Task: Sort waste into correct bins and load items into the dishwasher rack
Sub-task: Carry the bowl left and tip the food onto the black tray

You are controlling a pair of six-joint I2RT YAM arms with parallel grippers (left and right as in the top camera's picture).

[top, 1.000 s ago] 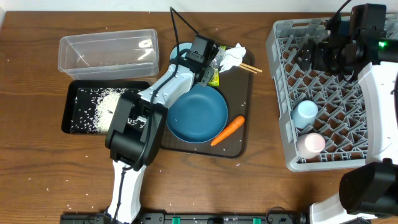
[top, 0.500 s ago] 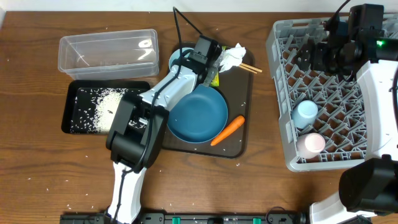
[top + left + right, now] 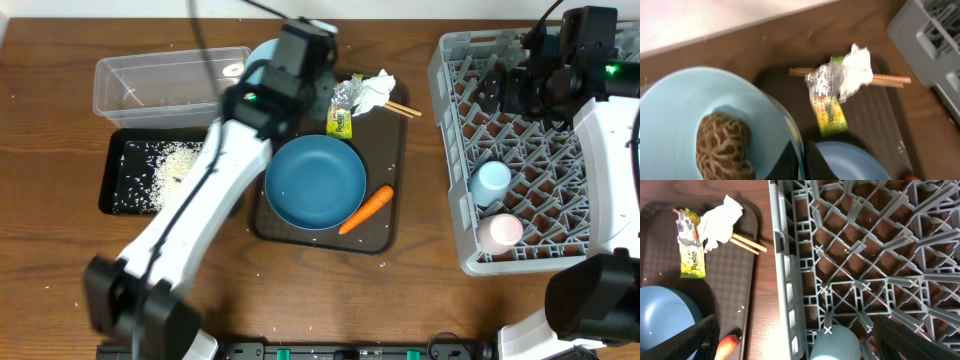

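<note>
The left pincer (image 3: 802, 159) is closed tight on the rim of the small light-blue bowl (image 3: 675, 110), one finger on each side of the wall. Inside this bowl lies the brown, stringy food lump (image 3: 722, 147). From above, the left arm is blurred, and only a part of the bowl shows beside it, near the right end of the clear plastic rectangular tub (image 3: 170, 85).

In front of the tub the shallow black tray (image 3: 118, 170) holds the white rice grains (image 3: 170, 165).

On the brown serving tray (image 3: 385, 215) rest the large blue bowl (image 3: 316, 182) and the orange carrot (image 3: 366, 209) just beside it. At the far end of the tray the crumpled white tissue (image 3: 375, 90) lies over the thin wooden chopsticks (image 3: 405, 109), touching the green-yellow foil wrapper (image 3: 692, 257). On the wrapper the word "Pandan" can be read.

The right pincer (image 3: 795, 327) stands wide over the grey plastic dishwasher rack (image 3: 530, 150) and holds nothing. In the rack sit the light-blue cup (image 3: 492, 182) and the white-pink cup (image 3: 500, 231).
</note>
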